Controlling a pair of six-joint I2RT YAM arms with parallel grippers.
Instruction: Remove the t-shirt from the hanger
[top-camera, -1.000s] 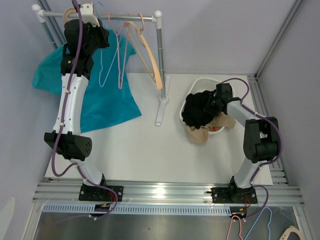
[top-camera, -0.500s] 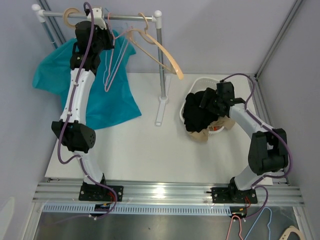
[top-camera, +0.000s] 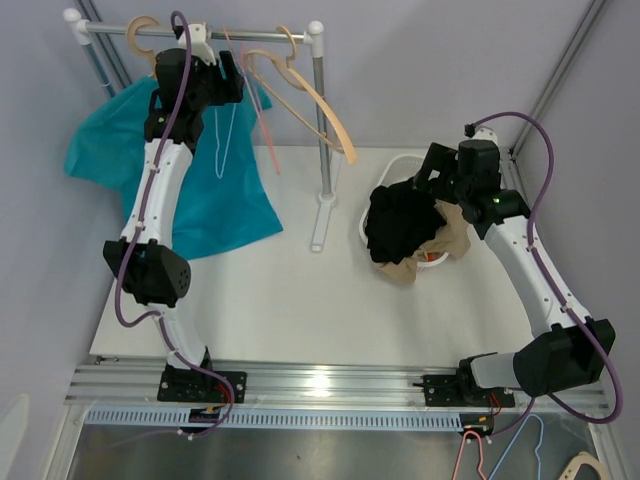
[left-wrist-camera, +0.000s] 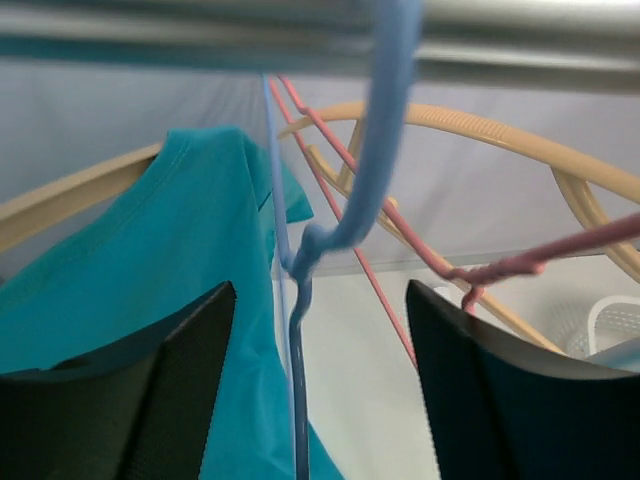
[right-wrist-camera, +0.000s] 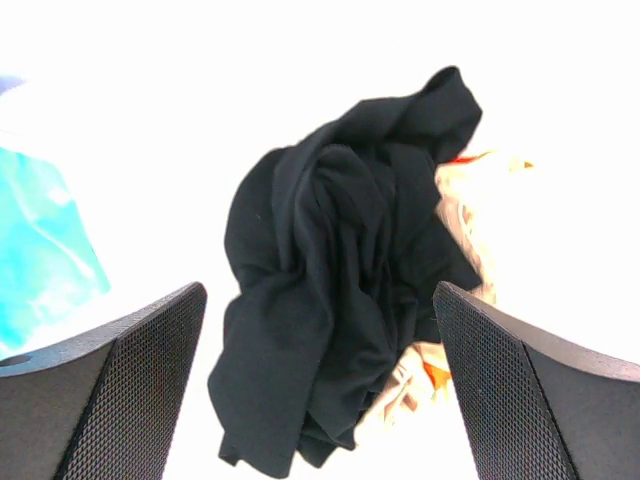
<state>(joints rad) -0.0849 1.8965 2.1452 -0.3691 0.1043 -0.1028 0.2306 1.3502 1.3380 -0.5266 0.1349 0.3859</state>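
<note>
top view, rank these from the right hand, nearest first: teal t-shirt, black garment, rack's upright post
1. black garment, heaped right beside the right hand, on the right side of the table
2. rack's upright post, further left, near the middle
3. teal t-shirt, farthest, on the far left side

Left gripper (top-camera: 235, 85) has moved down from its higher station a second ago. The neck of the blue hanger (left-wrist-camera: 375, 170) now stands between its spread fingers, touching neither. The empty wooden hanger (top-camera: 320, 105) still slants out beyond the right finger, and the pink hanger (top-camera: 262, 130) has shifted the same way.

Right gripper (top-camera: 428, 183) has lifted off the black garment (top-camera: 400, 225), which now lies below and between its wide-apart fingers, untouched. The right arm's elbow has swung outward
</note>
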